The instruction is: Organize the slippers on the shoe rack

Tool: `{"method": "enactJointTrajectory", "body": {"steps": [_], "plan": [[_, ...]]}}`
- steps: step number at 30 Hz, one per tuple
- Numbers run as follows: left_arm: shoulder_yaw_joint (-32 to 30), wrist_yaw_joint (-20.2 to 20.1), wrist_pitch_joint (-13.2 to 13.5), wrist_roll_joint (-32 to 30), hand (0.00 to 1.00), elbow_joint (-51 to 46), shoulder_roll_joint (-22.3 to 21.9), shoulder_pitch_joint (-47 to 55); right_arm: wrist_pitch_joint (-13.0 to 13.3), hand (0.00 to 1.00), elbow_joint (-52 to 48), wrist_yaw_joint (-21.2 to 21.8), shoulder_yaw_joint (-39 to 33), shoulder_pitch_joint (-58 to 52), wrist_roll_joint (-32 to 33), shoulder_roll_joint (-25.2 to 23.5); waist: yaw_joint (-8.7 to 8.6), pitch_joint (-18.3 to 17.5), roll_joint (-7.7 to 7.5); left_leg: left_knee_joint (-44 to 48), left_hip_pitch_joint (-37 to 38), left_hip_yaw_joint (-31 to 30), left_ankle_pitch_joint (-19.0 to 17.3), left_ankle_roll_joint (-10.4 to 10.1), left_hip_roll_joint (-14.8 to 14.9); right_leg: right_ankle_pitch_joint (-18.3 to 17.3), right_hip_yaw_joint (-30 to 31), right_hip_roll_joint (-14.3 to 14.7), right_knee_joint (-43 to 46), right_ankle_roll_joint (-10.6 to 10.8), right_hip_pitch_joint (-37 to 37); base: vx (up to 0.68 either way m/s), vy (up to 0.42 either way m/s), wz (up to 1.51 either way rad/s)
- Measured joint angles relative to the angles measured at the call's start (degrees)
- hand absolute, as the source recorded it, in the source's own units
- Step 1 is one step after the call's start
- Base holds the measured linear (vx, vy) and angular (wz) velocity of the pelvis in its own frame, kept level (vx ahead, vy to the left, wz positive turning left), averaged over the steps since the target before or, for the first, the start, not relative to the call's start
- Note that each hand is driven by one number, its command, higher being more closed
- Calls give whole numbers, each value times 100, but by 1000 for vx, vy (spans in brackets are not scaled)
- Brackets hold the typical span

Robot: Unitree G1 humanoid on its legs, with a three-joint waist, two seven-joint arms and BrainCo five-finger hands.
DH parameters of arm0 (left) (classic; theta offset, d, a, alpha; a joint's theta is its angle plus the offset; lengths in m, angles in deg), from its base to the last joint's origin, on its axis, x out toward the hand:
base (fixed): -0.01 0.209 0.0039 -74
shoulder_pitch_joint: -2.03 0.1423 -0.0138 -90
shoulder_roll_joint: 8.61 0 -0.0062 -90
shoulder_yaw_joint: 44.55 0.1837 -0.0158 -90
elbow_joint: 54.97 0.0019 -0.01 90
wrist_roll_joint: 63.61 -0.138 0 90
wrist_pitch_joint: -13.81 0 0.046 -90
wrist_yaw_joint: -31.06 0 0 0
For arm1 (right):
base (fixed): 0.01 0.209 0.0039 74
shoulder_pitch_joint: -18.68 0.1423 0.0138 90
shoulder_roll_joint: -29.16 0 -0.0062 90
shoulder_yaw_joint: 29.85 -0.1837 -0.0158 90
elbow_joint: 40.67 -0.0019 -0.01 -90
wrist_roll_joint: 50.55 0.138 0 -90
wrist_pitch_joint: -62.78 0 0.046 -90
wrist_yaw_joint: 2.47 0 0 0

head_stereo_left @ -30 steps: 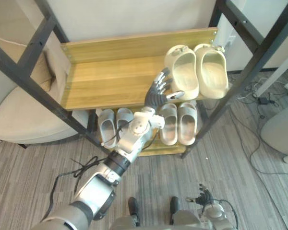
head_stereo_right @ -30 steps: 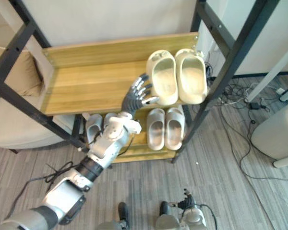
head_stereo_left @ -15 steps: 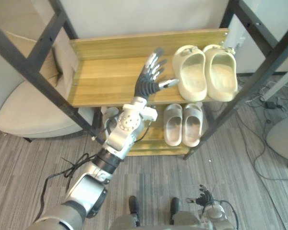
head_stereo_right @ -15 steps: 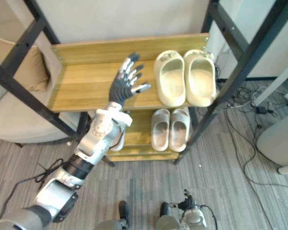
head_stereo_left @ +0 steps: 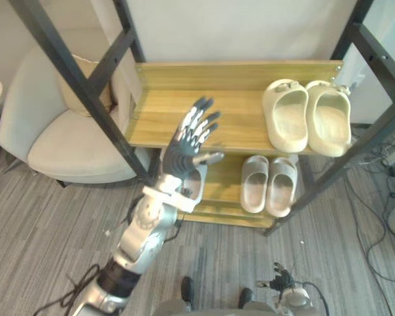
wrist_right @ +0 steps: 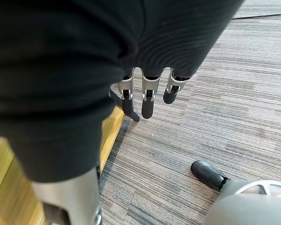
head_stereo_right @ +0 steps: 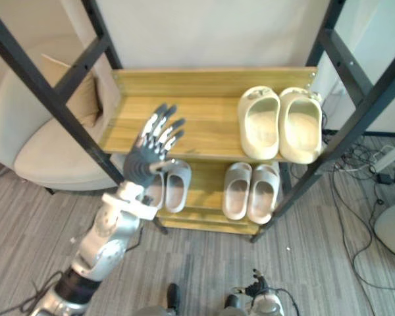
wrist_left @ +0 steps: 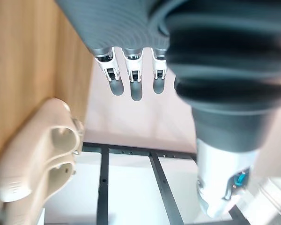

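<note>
- Grey striped carpet (head_stereo_left: 46, 230) lies nearest you. Low over it hangs your right hand (wrist_right: 147, 96), fingers straight and loose, carrying nothing. Leave it parked there, out of the work.
- Your left hand (head_stereo_left: 182, 153) is raised in front of the shoe rack (head_stereo_left: 83, 85). Its fingers are spread wide apart, the thumb is out to the side, and it is empty. It hovers just before the front edge of the upper shelf (head_stereo_left: 237, 118) and seems to touch nothing.
- Below and behind that hand, on the lower shelf (head_stereo_left: 224, 194), a pale grey pair (head_stereo_right: 176, 187) is partly hidden by your palm. If you mean to straighten it, drop the hand under the upper shelf's edge first, then go in flat. Coming straight down would probably catch the board.
- Further right on the same shelf a second grey pair (head_stereo_left: 253, 185) lies side by side and looks tidy. I would not touch it.
- On the upper shelf the cream pair (head_stereo_left: 286, 118) sits at the right end, the two slippers side by side, well apart from your left hand. Their heels reach the front edge, so a sideways sweep could tip one off. Any nudge should push toward the back.
- Every slipper I can see is already shelved in a pair, so the task looks nearly done. Move slowly and stay off the black post at your left.
- Beyond that post stands a cream armchair (head_stereo_left: 59, 138), and a white wall (head_stereo_left: 237, 26) closes the back.
</note>
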Motion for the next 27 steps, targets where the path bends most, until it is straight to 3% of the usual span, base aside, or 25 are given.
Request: {"method": "enactJointTrajectory", "body": {"steps": [5, 10, 14, 21, 27], "plan": [[-254, -256, -51, 151, 0, -3, 182, 1261, 3, 0, 34, 9, 1, -121, -5, 39, 80, -143, -10, -2, 67, -99, -1, 0, -7, -54, -129, 4, -1, -5, 110, -15, -12, 10], [-509, -378, -99, 145, 0, 517, 25, 2191, -6, 0, 236, 13, -9, -171, -43, 41, 210, -295, -60, -4, 65, -154, -2, -1, -4, -125, -211, 14, -2, 10, 114, -11, -13, 9], [-558, -407, -163, -125, 0, 1699, -282, 2391, -4, 0, 237, 19, -11, -174, -225, 30, 303, -333, -91, -4, 63, -257, -1, -1, -18, -139, -256, 13, -2, 16, 148, 6, -9, 9], [-1147, -422, -274, -1348, 0, 4251, -718, 2202, 3, 0, 235, 39, -62, -158, -233, -131, 306, -407, -241, -5, 69, -277, -18, -22, -25, -156, -281, 16, -2, 20, 172, 4, -2, 3], [-1695, -39, -301, -2240, 0, 6079, -992, 1809, 53, 0, 221, 36, -59, -136, -267, -211, 301, -384, -308, -9, 117, -231, -26, -32, -18, -156, -236, 14, -2, 20, 201, -7, -1, -3]]}}
